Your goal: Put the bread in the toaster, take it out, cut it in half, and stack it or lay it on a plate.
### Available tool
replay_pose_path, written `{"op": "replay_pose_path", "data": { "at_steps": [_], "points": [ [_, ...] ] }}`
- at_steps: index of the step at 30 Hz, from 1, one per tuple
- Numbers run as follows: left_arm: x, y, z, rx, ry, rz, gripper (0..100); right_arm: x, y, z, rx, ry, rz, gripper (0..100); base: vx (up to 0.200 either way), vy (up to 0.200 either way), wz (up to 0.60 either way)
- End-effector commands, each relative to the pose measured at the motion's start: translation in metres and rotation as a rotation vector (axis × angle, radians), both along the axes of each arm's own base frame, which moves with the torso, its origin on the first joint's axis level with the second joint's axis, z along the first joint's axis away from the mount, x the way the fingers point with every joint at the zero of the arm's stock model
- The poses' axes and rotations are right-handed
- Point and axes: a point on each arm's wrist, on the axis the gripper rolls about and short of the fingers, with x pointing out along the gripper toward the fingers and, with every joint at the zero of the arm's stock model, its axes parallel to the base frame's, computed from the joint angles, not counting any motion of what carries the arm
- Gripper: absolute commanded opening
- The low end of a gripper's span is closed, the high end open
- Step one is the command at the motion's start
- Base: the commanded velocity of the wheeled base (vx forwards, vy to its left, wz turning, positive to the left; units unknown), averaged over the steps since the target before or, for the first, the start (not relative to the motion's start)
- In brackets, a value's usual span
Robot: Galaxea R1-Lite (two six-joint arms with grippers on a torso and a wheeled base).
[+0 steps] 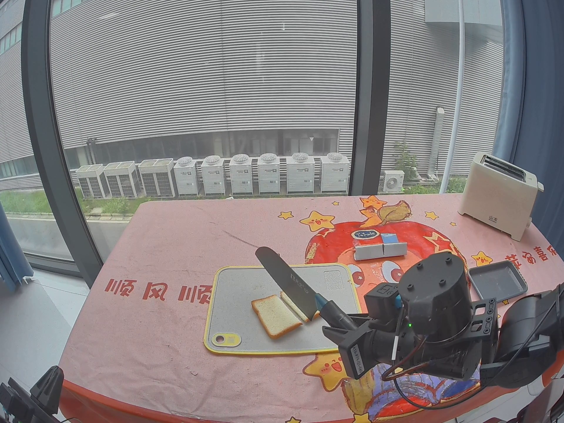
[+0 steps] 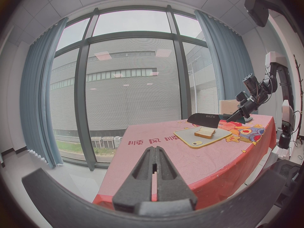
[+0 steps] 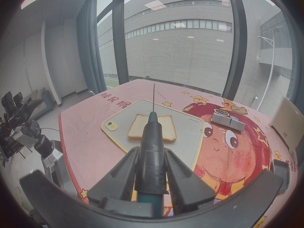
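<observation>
Gripping knife [image 1: 288, 280] by its handle: right gripper [image 1: 339, 325], lower centre of head view | blade slanting over bread [image 1: 275, 316] on cutting board [image 1: 235, 301], frame centre; contact unclear | left gripper [image 2: 155, 151] pressed closed, holding nothing, off table | toaster [image 1: 499, 195] right of frame, dark tray [image 1: 498, 281] below it
</observation>
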Motion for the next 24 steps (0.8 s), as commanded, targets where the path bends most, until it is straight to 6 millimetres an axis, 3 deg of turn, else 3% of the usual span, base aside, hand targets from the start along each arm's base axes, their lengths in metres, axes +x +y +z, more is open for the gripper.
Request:
{"op": "replay_pose_path", "data": {
  "at_steps": [1, 24],
  "points": [
    [0.0013, -0.0002, -0.0048, 0.008, 0.019, -0.004, 0, -0.0004, -0.0002, 0.0001, 0.002, -0.001, 0.001, 0, 0.0, 0.0, 0.0],
    [0.0016, 0.0012, -0.0049, 0.015, 0.022, -0.099, 0, -0.0006, 0.0003, -0.0016, -0.003, 0.002, 0.003, 0, 0.0, 0.0, 0.0]
  ]
}}
